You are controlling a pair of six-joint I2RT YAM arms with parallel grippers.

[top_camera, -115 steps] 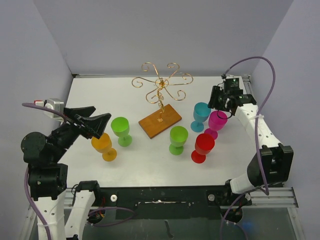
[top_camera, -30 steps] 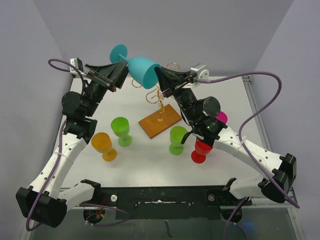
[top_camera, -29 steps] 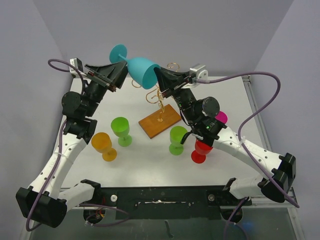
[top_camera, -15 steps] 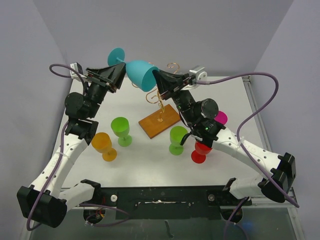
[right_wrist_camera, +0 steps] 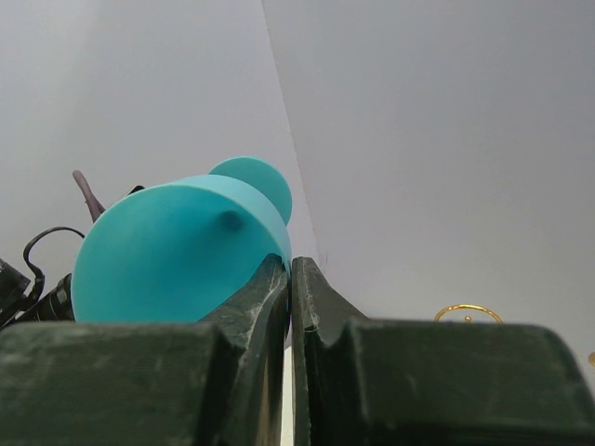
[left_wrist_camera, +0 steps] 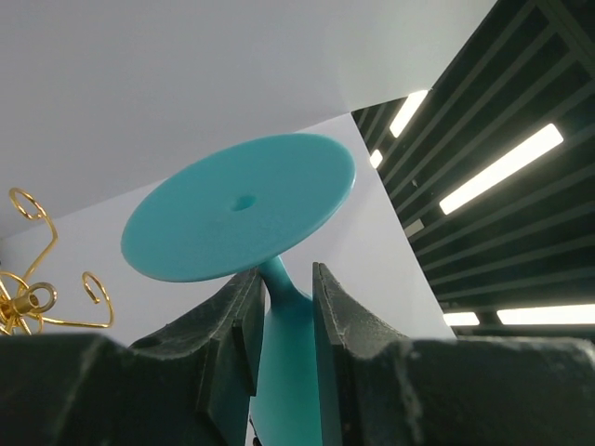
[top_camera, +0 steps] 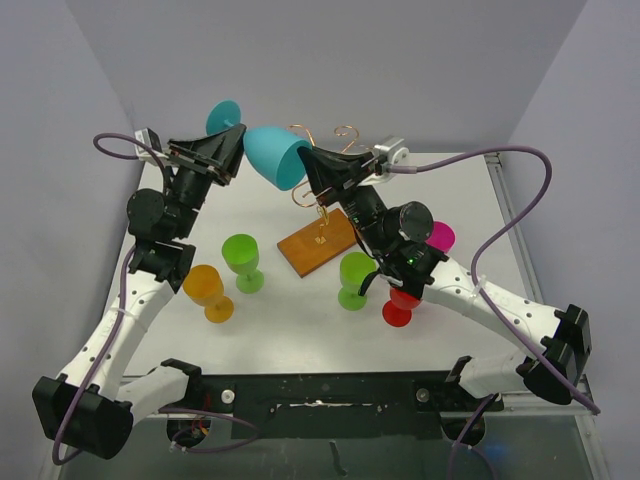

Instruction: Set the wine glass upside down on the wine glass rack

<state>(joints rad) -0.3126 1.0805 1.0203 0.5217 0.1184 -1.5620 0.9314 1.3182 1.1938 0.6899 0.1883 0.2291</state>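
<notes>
Both grip the wine glass (left gripper clamping stem, right gripper pinching rim); invert slowly above the wine glass rack.

White segmented links and round black joints on left arm and right arm; purple cables looping alongside; matte black, wedge-shaped left tool and right tool, upper centre.

Teal wine glass aloft between both arms' jaws
</notes>
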